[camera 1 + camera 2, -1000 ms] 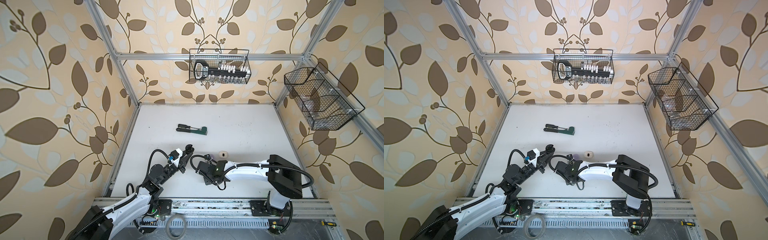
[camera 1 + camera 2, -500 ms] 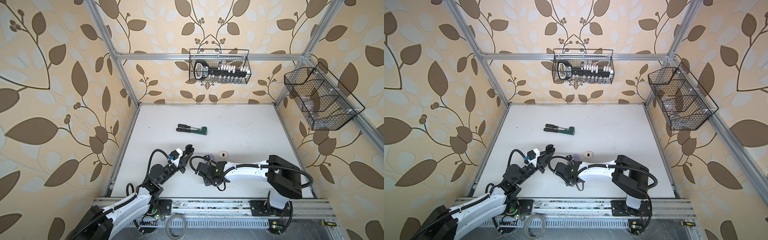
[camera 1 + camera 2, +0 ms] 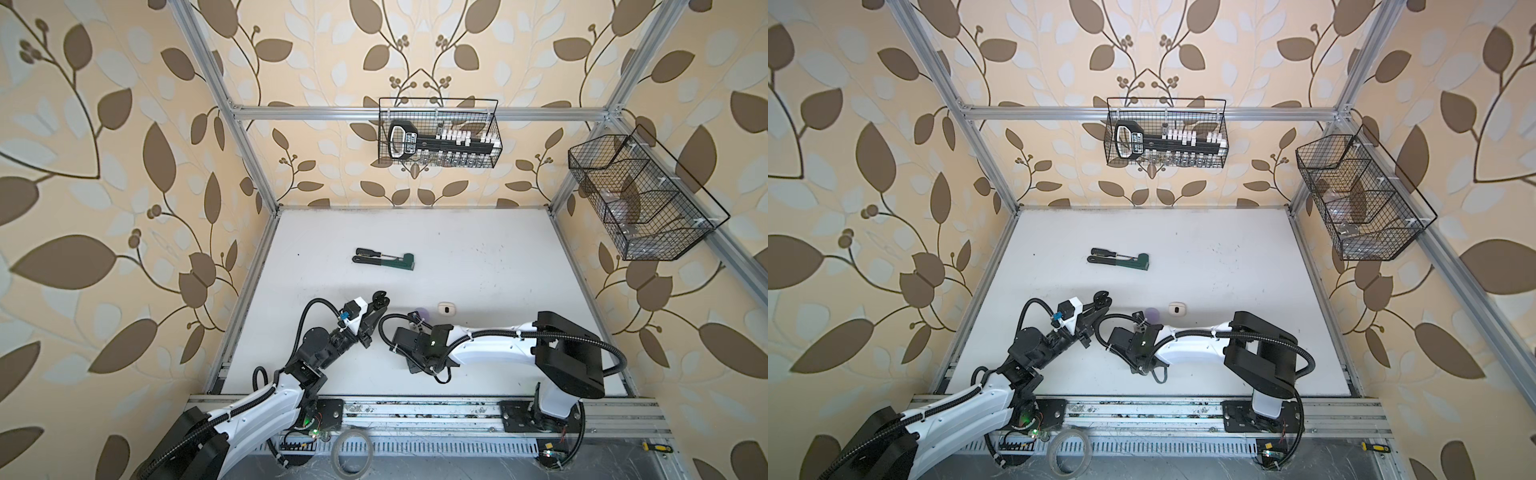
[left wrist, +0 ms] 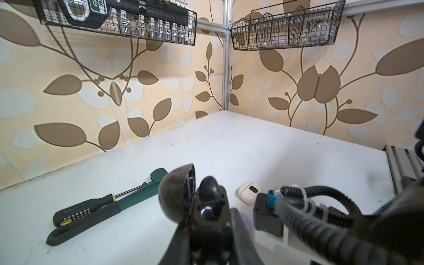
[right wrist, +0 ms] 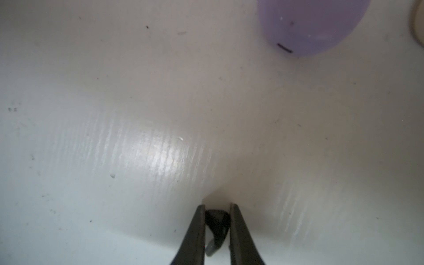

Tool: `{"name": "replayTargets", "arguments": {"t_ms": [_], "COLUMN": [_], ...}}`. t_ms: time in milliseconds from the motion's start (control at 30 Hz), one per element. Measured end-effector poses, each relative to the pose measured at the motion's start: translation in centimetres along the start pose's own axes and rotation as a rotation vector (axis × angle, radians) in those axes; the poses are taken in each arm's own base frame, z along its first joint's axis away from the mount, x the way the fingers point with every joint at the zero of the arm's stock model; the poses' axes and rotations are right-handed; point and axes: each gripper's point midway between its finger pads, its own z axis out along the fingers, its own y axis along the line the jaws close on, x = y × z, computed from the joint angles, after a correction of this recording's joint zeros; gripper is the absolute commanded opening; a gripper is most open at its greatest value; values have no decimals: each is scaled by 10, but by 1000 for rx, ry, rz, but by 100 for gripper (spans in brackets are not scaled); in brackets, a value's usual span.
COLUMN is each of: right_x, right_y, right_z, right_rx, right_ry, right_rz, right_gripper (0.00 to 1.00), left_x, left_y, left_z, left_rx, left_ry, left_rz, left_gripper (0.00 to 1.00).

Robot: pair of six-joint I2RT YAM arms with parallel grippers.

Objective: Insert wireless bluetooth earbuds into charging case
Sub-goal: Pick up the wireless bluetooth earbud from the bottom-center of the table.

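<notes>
holding a black earbud [image 5: 216, 221] in the right gripper [image 5: 218, 206], pinched between the very tips of the closed jaws, low over the white table [image 5: 137, 114]; cannot tell whether lifted clear of it yet. clamping the black case [image 4: 207, 190] in the left gripper [image 3: 374, 309], with the lid [image 4: 176, 199] open, raised off the table and close to the right wrist. seeing also a lilac case [image 5: 309, 27] and a white case [image 4: 249, 195] on the table near by, both apparently shut.

likely to go wrong first at the pinch: small, smooth and rounded, caught only at the tips, so apt to squirt out or roll in the jaws on the lift. could then reach the case turned the wrong way and jam on the rim of the socket instead of dropping in. might also push the case round in the left grip if pressed off-centre, or knock the open lid on the way in. worth minding the cable loops [image 3: 386, 328] too, crowded between the two wrists and liable to snag. one black earbud already seems to sit in the open case, but hard to judge how much remains.
</notes>
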Motion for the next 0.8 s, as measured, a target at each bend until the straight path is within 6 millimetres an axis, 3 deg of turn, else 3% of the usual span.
{"name": "replayTargets", "arguments": {"t_ms": [233,467,800], "right_x": [-27,-51,-74], "right_y": [-6,-23,-50], "right_z": [-37,-73,-122], "right_rx": [-45,-71,-86], "right_ry": [-113,-237,-399], "right_rz": [61,127,203], "right_gripper": [17,17,16], "left_x": [18,32,35], "left_y": [-7,-34,-56], "left_z": [11,29,48], "left_rx": [45,134,201], "left_ry": [83,145,157], "left_rz": [-20,-16,-11], "left_gripper": [0,0,0]}}
